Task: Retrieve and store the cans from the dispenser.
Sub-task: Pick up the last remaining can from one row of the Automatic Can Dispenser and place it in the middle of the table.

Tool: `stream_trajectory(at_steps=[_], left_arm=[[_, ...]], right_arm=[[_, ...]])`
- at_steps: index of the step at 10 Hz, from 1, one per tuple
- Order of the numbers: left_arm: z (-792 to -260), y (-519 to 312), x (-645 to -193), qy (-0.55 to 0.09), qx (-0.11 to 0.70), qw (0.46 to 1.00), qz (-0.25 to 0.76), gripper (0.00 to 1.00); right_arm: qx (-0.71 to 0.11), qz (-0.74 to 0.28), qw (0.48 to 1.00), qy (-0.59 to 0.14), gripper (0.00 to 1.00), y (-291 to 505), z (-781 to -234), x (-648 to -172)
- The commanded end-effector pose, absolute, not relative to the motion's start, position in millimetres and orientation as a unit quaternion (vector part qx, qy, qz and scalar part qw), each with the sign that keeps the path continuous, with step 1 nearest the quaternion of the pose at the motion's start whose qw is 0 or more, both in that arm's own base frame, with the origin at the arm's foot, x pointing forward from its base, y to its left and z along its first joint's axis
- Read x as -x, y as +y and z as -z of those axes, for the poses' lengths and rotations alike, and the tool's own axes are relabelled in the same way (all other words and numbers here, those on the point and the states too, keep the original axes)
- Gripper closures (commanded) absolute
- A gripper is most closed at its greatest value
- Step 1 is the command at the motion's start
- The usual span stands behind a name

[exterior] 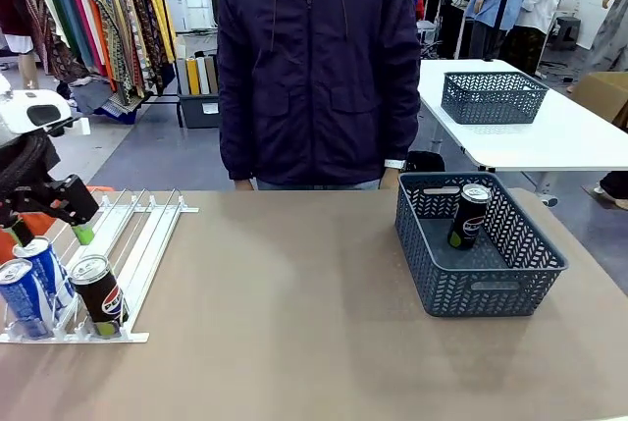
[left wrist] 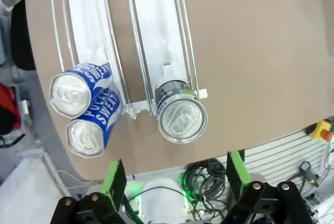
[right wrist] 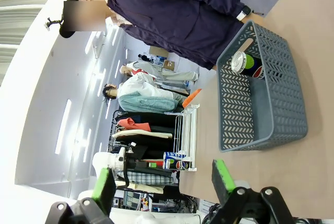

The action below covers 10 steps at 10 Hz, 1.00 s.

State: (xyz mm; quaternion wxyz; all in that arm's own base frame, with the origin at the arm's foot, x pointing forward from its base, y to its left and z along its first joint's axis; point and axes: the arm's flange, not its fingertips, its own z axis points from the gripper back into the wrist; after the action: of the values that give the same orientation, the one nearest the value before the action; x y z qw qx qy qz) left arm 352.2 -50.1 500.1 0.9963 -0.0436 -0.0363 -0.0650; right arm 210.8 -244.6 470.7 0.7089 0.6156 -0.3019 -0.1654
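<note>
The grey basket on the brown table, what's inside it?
One black Pepsi can, leaning slightly, silver top up. The near wall of the basket covers part of its floor, so anything lying low there cannot be seen.

On the brown bench (exterior: pixel 294 342), the flat white wire rack dispenser (exterior: pixel 147 235) lies at the left and the dark grey perforated plastic basket (exterior: pixel 491 289) at the right. At the rack's near end, a blue slim can (exterior: pixel 20 298) sits just before another blue slim can (exterior: pixel 44 262), perhaps in one lane. A black Pepsi can (exterior: pixel 98 293) stands in a lane to their right. A second black Pepsi can (exterior: pixel 469 217) stands tilted in the basket.
</note>
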Motion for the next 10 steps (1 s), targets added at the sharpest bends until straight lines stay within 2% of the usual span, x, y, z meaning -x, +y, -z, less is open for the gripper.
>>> stream_trajectory(at_steps=[1,5,7,10], left_arm=[[-476,-65,-356,-0.046,0.002,0.997,0.07,0.0],[-431,-82,-370,-0.016,-0.001,0.996,0.09,0.0],[-410,-89,-377,-0.009,-0.031,0.997,0.071,0.0],[-399,-91,-379,0.008,-0.03,0.997,0.07,0.0]], right_arm=[[-0.621,0.158,0.7,-0.316,0.0,-245,-473,-214],[-0.621,0.158,0.7,-0.316,0.0,-245,-473,-214],[-0.621,0.158,0.7,-0.316,0.0,-245,-473,-214],[-0.621,0.158,0.7,-0.316,0.0,-245,-473,-214]])
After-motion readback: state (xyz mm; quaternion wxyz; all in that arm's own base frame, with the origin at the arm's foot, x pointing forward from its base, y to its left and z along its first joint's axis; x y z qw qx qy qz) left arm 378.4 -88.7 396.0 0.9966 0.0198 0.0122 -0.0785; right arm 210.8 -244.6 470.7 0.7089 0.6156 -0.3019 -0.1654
